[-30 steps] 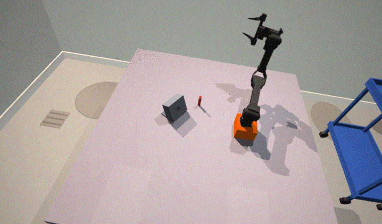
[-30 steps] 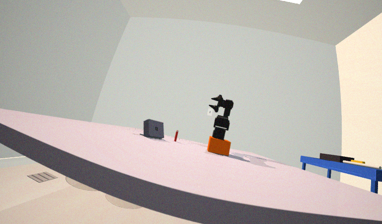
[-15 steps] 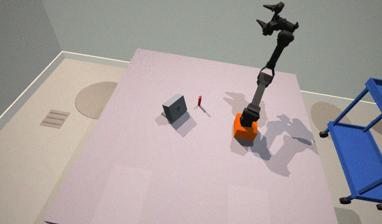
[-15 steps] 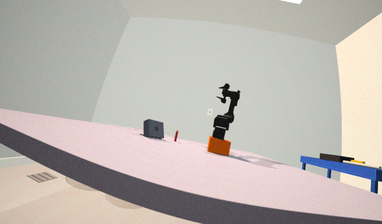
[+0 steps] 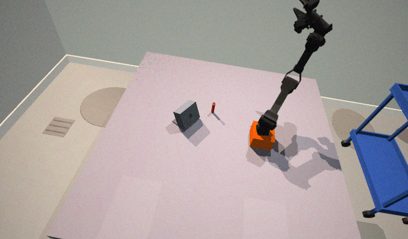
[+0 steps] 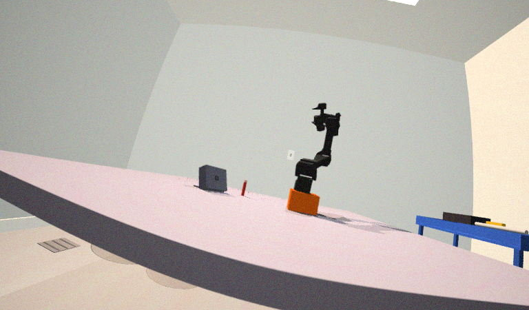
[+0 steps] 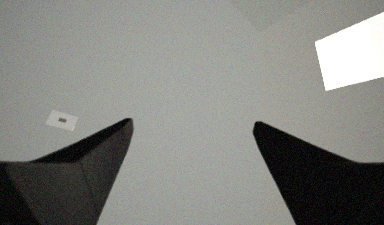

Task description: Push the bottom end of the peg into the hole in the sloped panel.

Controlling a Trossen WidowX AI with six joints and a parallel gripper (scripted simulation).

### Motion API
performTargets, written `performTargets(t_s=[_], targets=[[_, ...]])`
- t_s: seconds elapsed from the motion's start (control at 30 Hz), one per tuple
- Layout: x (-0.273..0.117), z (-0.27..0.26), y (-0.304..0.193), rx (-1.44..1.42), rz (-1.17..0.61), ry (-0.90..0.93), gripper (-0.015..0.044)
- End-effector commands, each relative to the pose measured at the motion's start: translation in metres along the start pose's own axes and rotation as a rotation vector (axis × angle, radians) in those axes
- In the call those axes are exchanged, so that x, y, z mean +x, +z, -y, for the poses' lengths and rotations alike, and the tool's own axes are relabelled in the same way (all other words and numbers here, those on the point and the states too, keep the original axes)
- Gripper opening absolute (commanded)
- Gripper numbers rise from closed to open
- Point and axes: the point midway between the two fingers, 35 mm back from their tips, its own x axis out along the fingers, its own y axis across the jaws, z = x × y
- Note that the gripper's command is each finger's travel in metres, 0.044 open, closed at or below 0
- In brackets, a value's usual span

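Twice, from above and from the side, am seeing a pink table (image 5: 195, 164) (image 6: 195, 217) stretching over a beige floor (image 5: 24, 170) (image 6: 23, 260), with speckling near one far corner. Am finding a grey-green wall (image 5: 210, 28) (image 6: 312, 76) (image 7: 190, 60) rising behind and a blue cart (image 5: 373, 112) (image 6: 468, 231) standing off the table's side. Am spotting a small white wall plate (image 6: 291, 155) (image 7: 61, 120) too. Am looking at a red peg (image 5: 213, 108) (image 6: 244, 188) standing upright on the table, between the dark panel block (image 5: 185, 116) (image 6: 209, 180) and the orange base (image 5: 269, 144) (image 6: 303, 202), nearer the block and outside its hole (image 5: 190, 115) (image 6: 216, 178). Am seeing the claw (image 5: 296, 2) (image 6: 313, 115) (image 7: 195, 125) hanging high above the table, well apart from the peg below, spreading its fingers wide and gripping nothing.
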Motion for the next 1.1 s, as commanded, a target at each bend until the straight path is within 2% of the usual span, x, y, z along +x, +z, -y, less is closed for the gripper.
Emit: performTargets(t_s=[0.0,0.53,0.63,1.07], targets=[[-0.009,0.024,-0.001,-0.149,-0.052,-0.018,0.044],[-0.07,0.162,0.011,-0.934,-0.323,-0.055,0.044],[-0.07,0.17,0.013,-0.943,-0.366,-0.084,0.044],[-0.098,0.257,0.064,-1.482,-0.578,-0.141,0.044]])
